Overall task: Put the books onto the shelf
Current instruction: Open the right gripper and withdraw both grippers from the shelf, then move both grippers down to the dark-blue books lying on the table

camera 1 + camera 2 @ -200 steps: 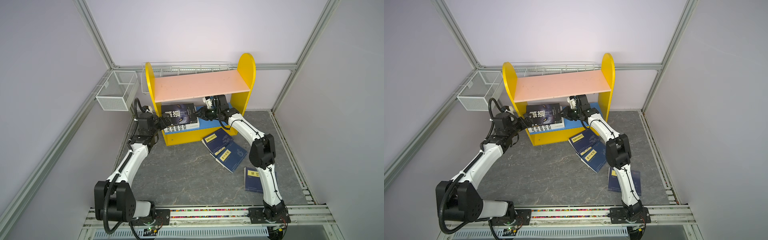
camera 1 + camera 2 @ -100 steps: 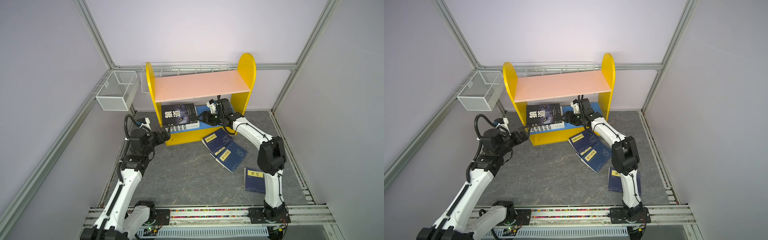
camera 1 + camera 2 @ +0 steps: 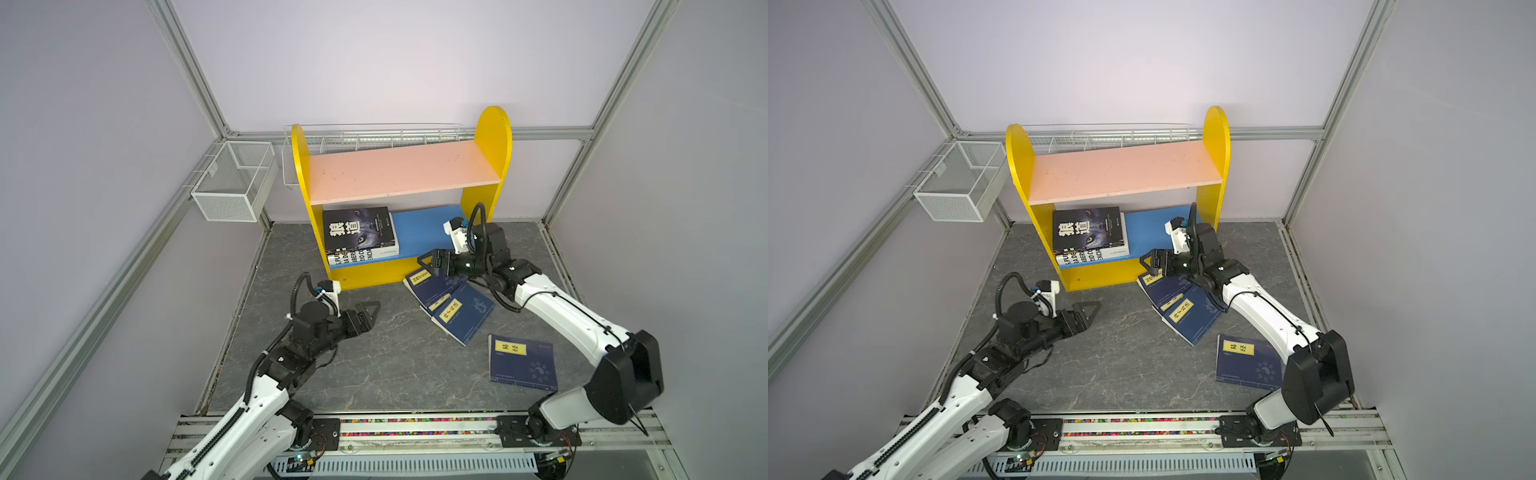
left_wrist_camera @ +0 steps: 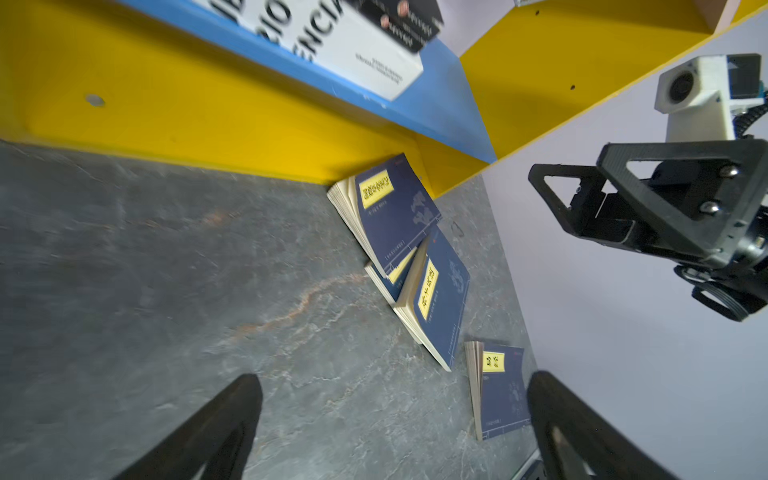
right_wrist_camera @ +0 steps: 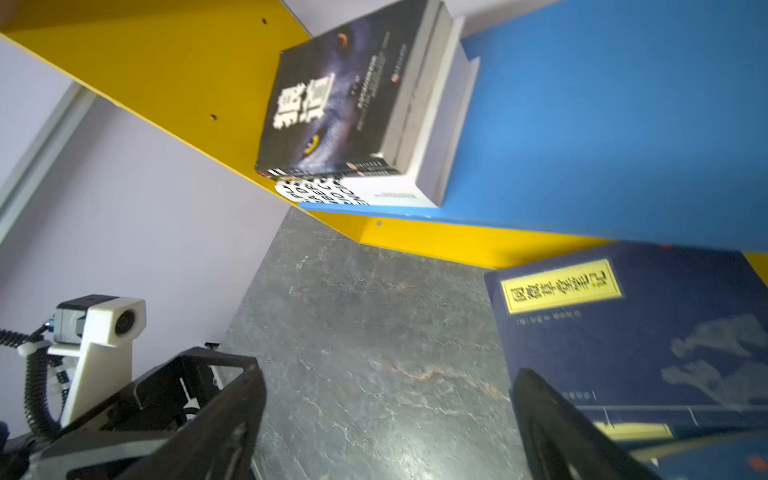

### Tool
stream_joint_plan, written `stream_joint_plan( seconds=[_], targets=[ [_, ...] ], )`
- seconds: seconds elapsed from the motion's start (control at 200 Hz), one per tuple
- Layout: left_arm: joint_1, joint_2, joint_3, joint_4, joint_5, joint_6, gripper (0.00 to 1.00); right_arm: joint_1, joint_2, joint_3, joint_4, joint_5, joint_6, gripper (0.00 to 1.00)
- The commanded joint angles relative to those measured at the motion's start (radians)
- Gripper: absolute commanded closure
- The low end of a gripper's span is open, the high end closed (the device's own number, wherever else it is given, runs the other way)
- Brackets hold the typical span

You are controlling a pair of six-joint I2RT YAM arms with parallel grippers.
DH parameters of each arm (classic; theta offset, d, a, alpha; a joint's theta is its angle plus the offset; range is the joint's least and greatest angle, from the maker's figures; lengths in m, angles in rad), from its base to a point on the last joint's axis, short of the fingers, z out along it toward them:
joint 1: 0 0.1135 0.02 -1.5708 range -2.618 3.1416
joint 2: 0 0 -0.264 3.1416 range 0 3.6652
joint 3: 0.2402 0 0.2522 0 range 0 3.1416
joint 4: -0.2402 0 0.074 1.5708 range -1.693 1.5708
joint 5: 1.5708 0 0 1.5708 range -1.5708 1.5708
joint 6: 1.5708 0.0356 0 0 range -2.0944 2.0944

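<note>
**Fingers spread on both arms; four navy books lying off the shelf**

Fingers (image 4: 216, 428) of the left gripper (image 3: 365, 313) are standing wide apart and empty, hovering well above the floor at nine o'clock. Fingers (image 5: 557, 432) of the right gripper (image 3: 432, 262) are gaping too, holding nothing, at one o'clock high above the top navy book (image 3: 434, 282); they are not touching it.

Four thin navy paperbacks with yellow rectangular labels are lying flat on the floor. Three are overlapping in a fanned pile at two o'clock against the shelf (image 3: 494, 141) foot, and one (image 3: 521, 361) is lying apart at four o'clock. On the smooth blue board (image 3: 424, 228), toward its left end, two stacked glossy black books are resting on a thick white book (image 3: 363, 257).

At twelve o'clock the shelf is showing two yellow round-topped sides and a bare matte pink board (image 3: 399, 170). Behind it one long wire rack (image 3: 374, 136) is hanging, with one boxy mesh basket (image 3: 232, 183) at ten o'clock. Grey veined stone patterning is covering the floor.
</note>
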Motion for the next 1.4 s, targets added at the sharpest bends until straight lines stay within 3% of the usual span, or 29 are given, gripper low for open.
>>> stream_joint_plan(
  seconds=[0.0, 0.09, 0.26, 0.415, 0.645, 0.93, 1.1, 1.24, 1.395],
  targets=[
    [-0.153, 0.093, -0.031, 0.206, -0.164, -0.136, 0.00, -0.026, -0.045, -0.108, -0.066, 0.118, -0.079, 0.07],
    [-0.252, 0.224, 0.009, 0.264, -0.235, -0.178, 0.00, -0.074, -0.074, -0.165, -0.071, 0.166, -0.083, 0.11],
    [-0.298, 0.519, 0.104, 0.452, -0.183, -0.328, 0.00, -0.178, -0.073, -0.209, -0.050, 0.175, -0.117, 0.11],
    [-0.366, 0.745, 0.229, 0.513, -0.198, -0.391, 0.00, -0.264, -0.033, -0.238, -0.005, 0.122, -0.158, 0.11],
    [-0.371, 0.959, 0.327, 0.578, -0.168, -0.500, 0.05, -0.385, 0.094, -0.260, 0.122, -0.006, -0.182, 0.09],
    [-0.377, 1.063, 0.420, 0.484, -0.151, -0.559, 0.05, -0.406, 0.265, -0.186, 0.117, -0.026, -0.212, 0.05],
    [-0.377, 1.125, 0.460, 0.497, -0.124, -0.578, 0.05, -0.405, 0.337, -0.183, 0.102, -0.043, -0.151, 0.00],
    [-0.375, 1.128, 0.463, 0.507, -0.131, -0.575, 0.06, -0.387, 0.323, -0.235, 0.114, -0.114, -0.069, 0.05],
    [-0.369, 1.134, 0.468, 0.533, -0.135, -0.556, 0.06, -0.337, 0.271, -0.280, 0.115, -0.092, -0.023, 0.05]
  ],
)
